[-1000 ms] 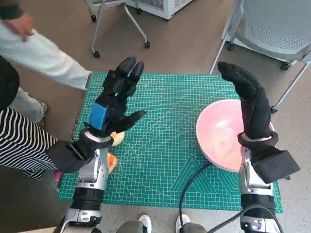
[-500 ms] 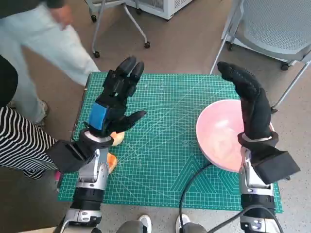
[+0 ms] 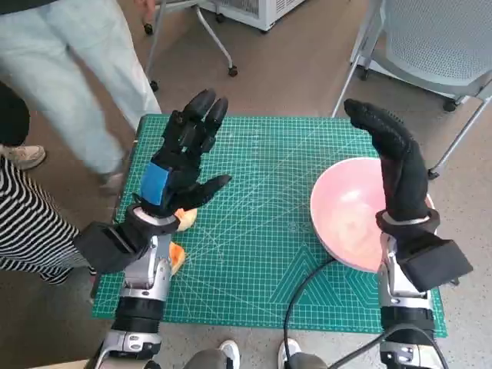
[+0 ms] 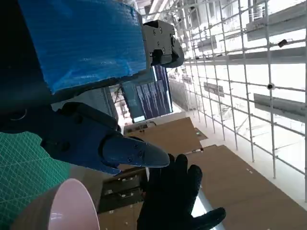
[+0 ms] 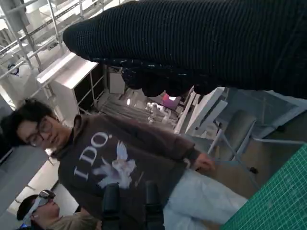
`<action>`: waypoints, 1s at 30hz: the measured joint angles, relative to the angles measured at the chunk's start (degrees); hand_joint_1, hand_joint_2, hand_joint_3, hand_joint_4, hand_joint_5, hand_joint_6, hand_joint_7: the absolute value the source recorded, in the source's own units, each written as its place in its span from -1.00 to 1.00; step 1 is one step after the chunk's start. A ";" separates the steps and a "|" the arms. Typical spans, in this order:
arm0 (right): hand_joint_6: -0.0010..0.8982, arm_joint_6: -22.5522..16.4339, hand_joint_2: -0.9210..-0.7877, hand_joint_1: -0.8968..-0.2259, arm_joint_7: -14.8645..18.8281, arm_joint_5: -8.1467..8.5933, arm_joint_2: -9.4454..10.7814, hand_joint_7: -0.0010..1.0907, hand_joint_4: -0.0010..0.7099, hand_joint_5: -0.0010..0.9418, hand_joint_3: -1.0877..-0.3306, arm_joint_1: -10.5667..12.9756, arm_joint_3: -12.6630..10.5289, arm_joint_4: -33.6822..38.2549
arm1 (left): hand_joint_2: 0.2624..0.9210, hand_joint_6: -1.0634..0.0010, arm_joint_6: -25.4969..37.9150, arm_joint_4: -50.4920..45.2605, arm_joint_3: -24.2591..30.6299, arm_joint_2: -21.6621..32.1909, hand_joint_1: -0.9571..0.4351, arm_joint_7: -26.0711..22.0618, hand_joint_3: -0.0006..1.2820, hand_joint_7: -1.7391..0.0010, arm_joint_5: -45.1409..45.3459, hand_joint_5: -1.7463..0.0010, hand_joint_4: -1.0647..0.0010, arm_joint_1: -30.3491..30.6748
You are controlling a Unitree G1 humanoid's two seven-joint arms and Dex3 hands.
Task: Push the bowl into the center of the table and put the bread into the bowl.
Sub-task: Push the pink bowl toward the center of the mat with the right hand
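Green mat [image 3: 261,223] under both raised, spread, empty hands: left [image 3: 178,165], right [image 3: 396,161]. Bowl [image 3: 350,211] beside right; chair [image 3: 438,38] beyond.

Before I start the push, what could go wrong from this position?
The pink bowl sits at the table's right side, partly under the right hand; a clumsy push might tip it or send it off the mat. The bread is mostly hidden under the left hand, so reaching for it is uncertain. A person stands near the left edge.
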 measured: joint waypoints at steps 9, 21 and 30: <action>-1.00 -1.66 -1.00 -0.27 0.26 1.21 -1.16 0.03 -0.49 -0.97 0.21 -1.05 -1.47 3.51 | 1.00 1.00 0.00 0.27 0.09 0.01 -0.39 -0.22 -0.87 0.51 -0.14 0.96 0.69 -0.09; -1.00 -4.54 -1.00 -0.24 0.26 3.42 -4.42 0.02 -0.51 -0.99 0.19 -3.36 -6.02 10.54 | 1.00 1.00 -0.14 0.51 0.38 -0.01 -0.39 -0.38 -0.85 0.51 -0.31 0.96 0.69 -0.11; -1.00 -8.90 -1.00 -0.16 -2.16 3.26 -8.06 -0.02 -0.53 -0.99 -0.01 -7.35 -10.09 22.80 | 1.00 1.00 -0.46 0.99 0.43 -0.06 -0.39 -0.39 -0.84 0.51 -0.31 0.97 0.69 -0.14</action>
